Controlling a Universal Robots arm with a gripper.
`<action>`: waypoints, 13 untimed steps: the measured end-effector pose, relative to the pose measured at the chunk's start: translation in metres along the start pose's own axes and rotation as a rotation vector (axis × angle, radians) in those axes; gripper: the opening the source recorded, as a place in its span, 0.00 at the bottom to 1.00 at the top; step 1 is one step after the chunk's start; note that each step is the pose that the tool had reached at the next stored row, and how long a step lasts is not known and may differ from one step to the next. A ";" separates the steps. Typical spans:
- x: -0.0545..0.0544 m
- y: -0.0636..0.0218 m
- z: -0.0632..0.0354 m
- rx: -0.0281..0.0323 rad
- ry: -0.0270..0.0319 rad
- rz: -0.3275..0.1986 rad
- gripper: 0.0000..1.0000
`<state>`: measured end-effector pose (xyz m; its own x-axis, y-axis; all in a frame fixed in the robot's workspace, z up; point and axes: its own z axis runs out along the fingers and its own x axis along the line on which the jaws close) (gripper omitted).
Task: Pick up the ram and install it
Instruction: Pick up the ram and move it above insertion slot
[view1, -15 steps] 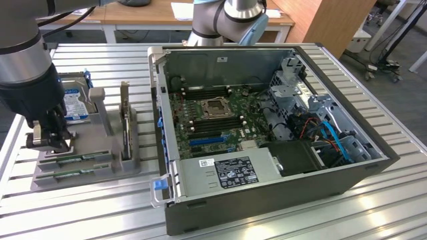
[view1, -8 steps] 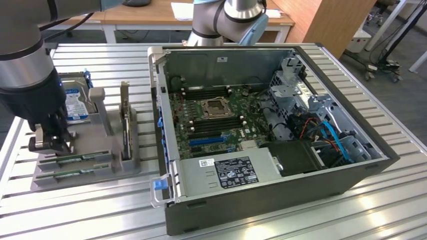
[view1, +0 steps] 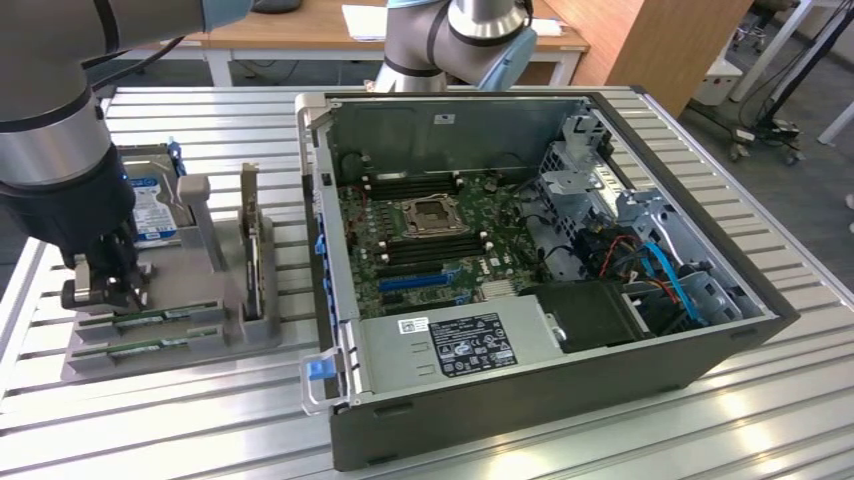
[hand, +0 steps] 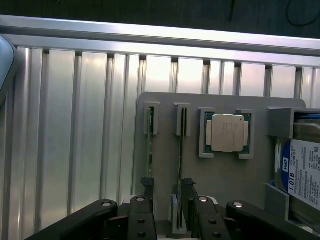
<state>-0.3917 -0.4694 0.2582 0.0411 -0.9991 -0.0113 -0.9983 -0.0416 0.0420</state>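
Slotted aluminium table (view1: 781, 400), with an open PC case (view1: 534, 405) sitting on it toward the exterior view's right, motherboard exposed. A grey parts tray (view1: 220, 295) lies just beside the case on the exterior view's left. It holds a hard drive (view1: 154, 215) with a blue-white label at the back, an expansion card (view1: 250, 240) standing upright, a CPU (hand: 227, 132) in its own pocket, and two memory sticks on edge in parallel slots at the front.

Ram (hand: 181, 145) — the stick nearer the CPU. It's a long, narrow, thin green board. In the wrist view it's edge-on, just a dark green line seated in grey end brackets. The exterior view shows its face: green, with dark chips and a pale patch mid-length. The second stick (hand: 150, 145) sits parallel, just beside it, same look.

Gripper (hand: 167, 187) is over the tray at the sticks' end on the exterior view's left, jaws partly open, nothing held. The ram's line runs in between the black fingers (hand: 188, 192), close to one of them; the second stick lines up with the other. Cannot tell whether either finger touches a board — both sticks sit in their tray slots.
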 end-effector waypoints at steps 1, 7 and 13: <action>0.001 -0.0001 0.0001 0.0001 -0.0001 0.000 0.36; 0.007 0.0003 0.0000 0.0001 -0.0001 0.000 0.36; 0.010 0.0003 0.0011 0.0002 -0.0001 0.000 0.36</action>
<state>-0.3917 -0.4794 0.2570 0.0411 -0.9991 -0.0114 -0.9983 -0.0416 0.0418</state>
